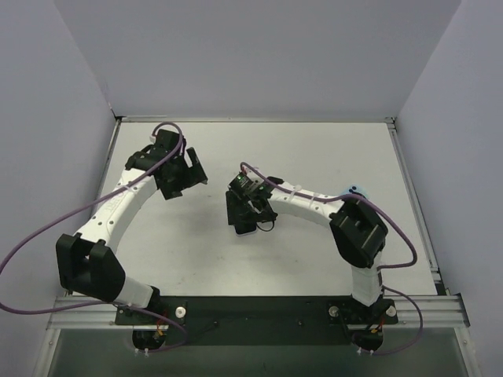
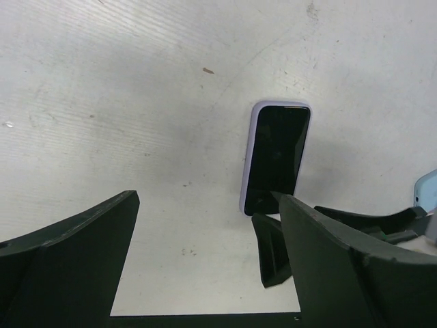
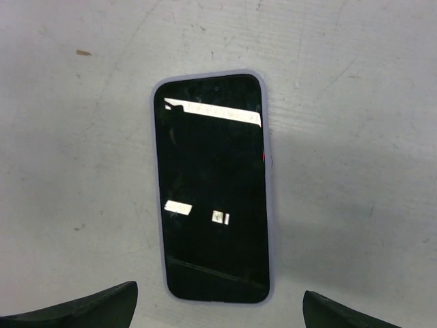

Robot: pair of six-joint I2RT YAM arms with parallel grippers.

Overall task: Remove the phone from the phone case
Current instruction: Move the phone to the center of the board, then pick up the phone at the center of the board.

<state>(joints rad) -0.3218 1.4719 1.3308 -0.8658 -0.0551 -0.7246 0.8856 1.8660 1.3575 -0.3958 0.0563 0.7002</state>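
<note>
A black phone point(image 3: 212, 184) lies screen up on the white table, inside a lavender phone case point(image 3: 156, 171) whose rim frames it. My right gripper point(image 3: 217, 301) is open and hovers just above the phone's near end, with a finger on either side and apart from it. In the top view the right gripper point(image 1: 250, 208) covers most of the phone point(image 1: 246, 229). My left gripper point(image 1: 185, 171) is open and empty, off to the phone's left. In the left wrist view the phone point(image 2: 276, 157) lies ahead of the left gripper point(image 2: 205, 205), beside the right gripper's fingers point(image 2: 273, 249).
Grey walls point(image 1: 78, 94) close the table on the left, back and right. A metal rail point(image 1: 251, 308) runs along the near edge at the arm bases. A small light blue piece point(image 1: 355, 190) lies on the table just behind the right arm.
</note>
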